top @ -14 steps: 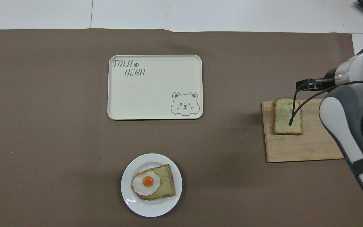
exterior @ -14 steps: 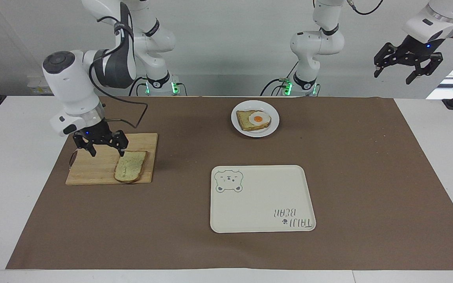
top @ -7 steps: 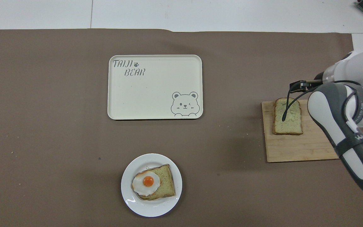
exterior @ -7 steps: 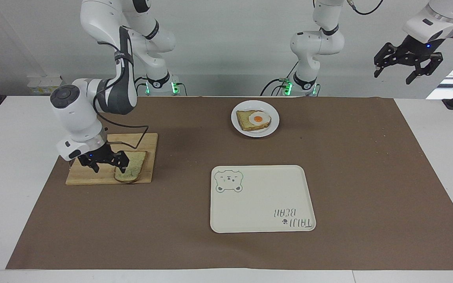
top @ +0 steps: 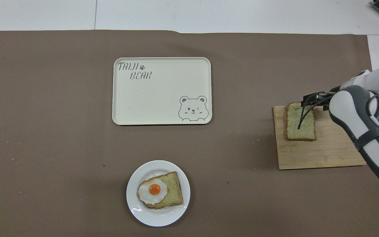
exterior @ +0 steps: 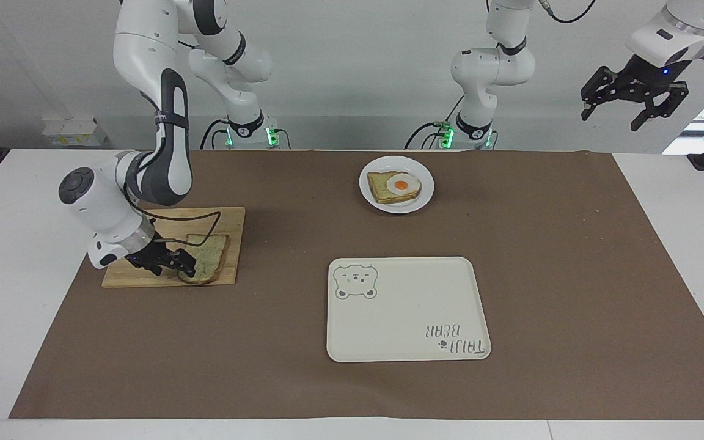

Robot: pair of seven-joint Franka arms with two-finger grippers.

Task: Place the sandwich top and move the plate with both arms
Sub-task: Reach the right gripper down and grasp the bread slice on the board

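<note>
The sandwich top (exterior: pixel 210 255), a plain speckled bread slice, lies on a wooden board (exterior: pixel 233 221) toward the right arm's end of the table. My right gripper (exterior: pixel 175 264) is tilted low at the slice's edge that lies farthest from the robots, still several centimetres above it. In the overhead view the slice (top: pixel 299 126) shows with the right gripper (top: pixel 309 98) at that same edge. The white plate (exterior: pixel 426 188) holds toast with a fried egg (exterior: pixel 402 183), near the robots. My left gripper (exterior: pixel 633 102) waits open, high off the left arm's end of the table.
A cream rectangular tray (exterior: pixel 401 311) with a bear drawing lies mid-table, farther from the robots than the plate; it also shows in the overhead view (top: pixel 161 98). Brown paper (exterior: pixel 572 275) covers the table. The right arm's cable (top: pixel 303 118) hangs over the slice.
My right arm has lowered and tilted, bringing the right gripper from above the board down to several centimetres above the bread slice's edge. The slice, plate and left arm have not moved.
</note>
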